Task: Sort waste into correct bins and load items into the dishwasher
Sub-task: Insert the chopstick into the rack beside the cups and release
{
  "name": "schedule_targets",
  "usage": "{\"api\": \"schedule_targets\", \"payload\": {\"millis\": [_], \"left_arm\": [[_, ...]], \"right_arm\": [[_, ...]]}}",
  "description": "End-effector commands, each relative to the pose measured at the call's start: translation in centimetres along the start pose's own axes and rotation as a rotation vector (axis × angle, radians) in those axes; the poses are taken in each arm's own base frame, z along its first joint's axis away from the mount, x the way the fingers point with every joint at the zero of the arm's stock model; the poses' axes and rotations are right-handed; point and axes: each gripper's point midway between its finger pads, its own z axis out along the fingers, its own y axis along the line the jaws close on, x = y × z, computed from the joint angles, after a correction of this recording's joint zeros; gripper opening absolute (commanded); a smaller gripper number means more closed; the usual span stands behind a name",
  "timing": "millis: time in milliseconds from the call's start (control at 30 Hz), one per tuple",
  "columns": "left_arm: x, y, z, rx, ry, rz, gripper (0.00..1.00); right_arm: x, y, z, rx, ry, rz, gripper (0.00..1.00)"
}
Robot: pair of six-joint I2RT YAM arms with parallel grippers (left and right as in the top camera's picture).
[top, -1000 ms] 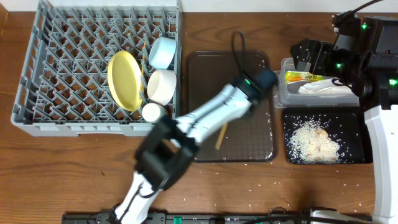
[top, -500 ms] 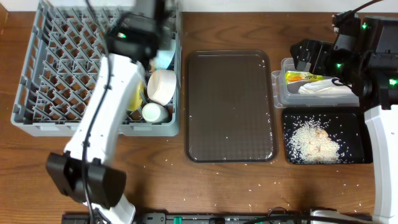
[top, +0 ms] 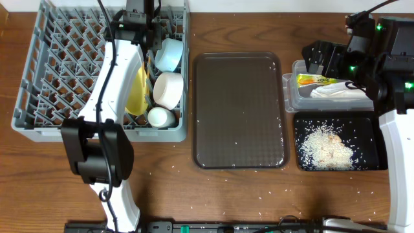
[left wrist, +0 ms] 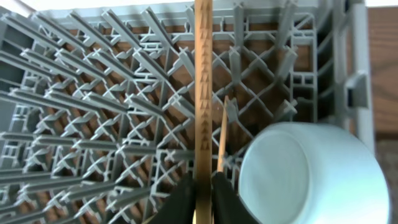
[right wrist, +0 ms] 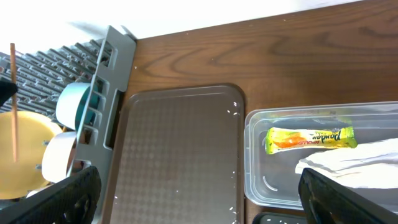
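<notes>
Left wrist: pinching chopsticks point(left wrist: 203, 93) in left gripper point(left wrist: 199, 186) over the rack point(left wrist: 93, 124), nine o'clock of the blue bowl point(left wrist: 311, 174), and holding right gripper point(right wrist: 196, 190) spread.

The left arm point(top: 116, 77) is fully extended, with the elbow well behind the left end effector point(left wrist: 200, 196). Its fingers point(left wrist: 180, 200) are clamped on a chopstick point(left wrist: 203, 93) projecting ahead. The right end effector point(right wrist: 199, 186) has its fingers point(right wrist: 62, 199) spread wide apart.
</notes>
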Motion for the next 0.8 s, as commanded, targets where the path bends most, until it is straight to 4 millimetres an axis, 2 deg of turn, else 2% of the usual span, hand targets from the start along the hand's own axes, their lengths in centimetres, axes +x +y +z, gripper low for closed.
{"api": "schedule_targets", "payload": {"millis": [0,100,167,200,300,433,567,633,700,733,767], "left_arm": [[0.6,1.0,1.9,-0.023,0.020,0.009,0.17],[0.4,1.7,2.4,-0.031,0.011,-0.005,0.17],[0.2,2.0,2.5,-0.035,0.003,-0.013,0.27],[0.1,2.1,2.5,-0.036,-0.001,-0.016,0.36],[0.2,2.1,2.2,-0.034,0.005,-0.013,0.50],[0.0,1.6,0.0,-0.022,0.000,-0.048,0.57],[-0.4,1.0,-5.1,0.005,-0.016,-0.080,0.65],[-0.2,0.6,-8.6,0.033,-0.025,-0.090,0.66],[0.3,-0.6,-12.2,0.101,-0.026,-0.080,0.78],[0.8,-1.7,-15.0,0.164,-0.031,-0.061,0.84],[1.0,-2.0,-16.5,0.182,-0.043,-0.051,0.84]], "right_arm": [[0.0,0.1,0.1,-0.001,0.001,-0.006,0.99],[0.0,0.1,0.1,0.000,0.001,-0.006,0.99],[0.0,0.1,0.1,-0.001,0.001,-0.006,0.99],[0.0,0.1,0.1,-0.001,0.001,-0.006,0.99],[0.0,0.1,0.1,-0.001,0.001,-0.006,0.99],[0.0,0.1,0.1,-0.001,0.001,-0.006,0.99],[0.0,0.1,0.1,-0.001,0.001,-0.006,0.99],[0.0,0.1,0.1,-0.001,0.001,-0.006,0.99],[0.0,0.1,0.1,-0.001,0.001,-0.006,0.99],[0.0,0.1,0.1,-0.001,0.001,-0.006,0.99],[0.0,0.1,0.1,-0.001,0.001,-0.006,0.99]]}}
